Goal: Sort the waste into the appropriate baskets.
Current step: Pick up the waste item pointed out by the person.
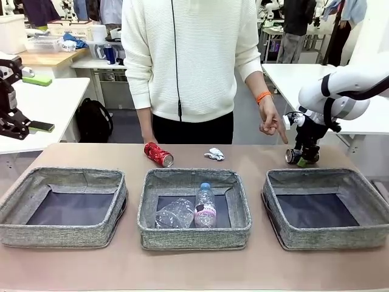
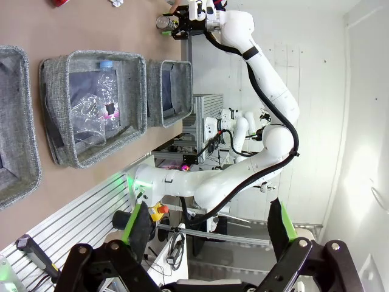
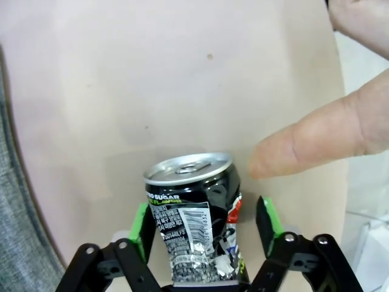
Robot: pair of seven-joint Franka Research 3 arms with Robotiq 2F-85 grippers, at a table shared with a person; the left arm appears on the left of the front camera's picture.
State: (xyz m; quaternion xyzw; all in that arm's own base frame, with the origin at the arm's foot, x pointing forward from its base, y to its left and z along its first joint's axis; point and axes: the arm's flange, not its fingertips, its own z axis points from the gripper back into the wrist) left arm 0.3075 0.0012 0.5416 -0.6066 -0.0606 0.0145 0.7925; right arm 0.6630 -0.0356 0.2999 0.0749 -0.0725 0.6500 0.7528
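A dark can (image 3: 194, 213) lies on the table between the green pads of my right gripper (image 3: 203, 222), with a gap still showing at one pad. In the front view this can (image 1: 293, 156) and the right gripper (image 1: 304, 159) sit just behind the right basket (image 1: 328, 236). A person's finger (image 3: 304, 143) points at the can from close by. The red can (image 1: 158, 154) and a white paper wad (image 1: 214, 154) lie behind the middle basket (image 1: 194, 236). That basket holds a pink-label bottle (image 1: 205, 205) and a clear crushed bottle (image 1: 174, 214). My left gripper (image 2: 206, 225) is open and holds nothing.
The left basket (image 1: 61, 234) and the right basket have nothing in them. The person stands at the far side, one hand (image 1: 270, 121) reaching down over the table near my right arm (image 1: 340, 94). The table's front strip is bare.
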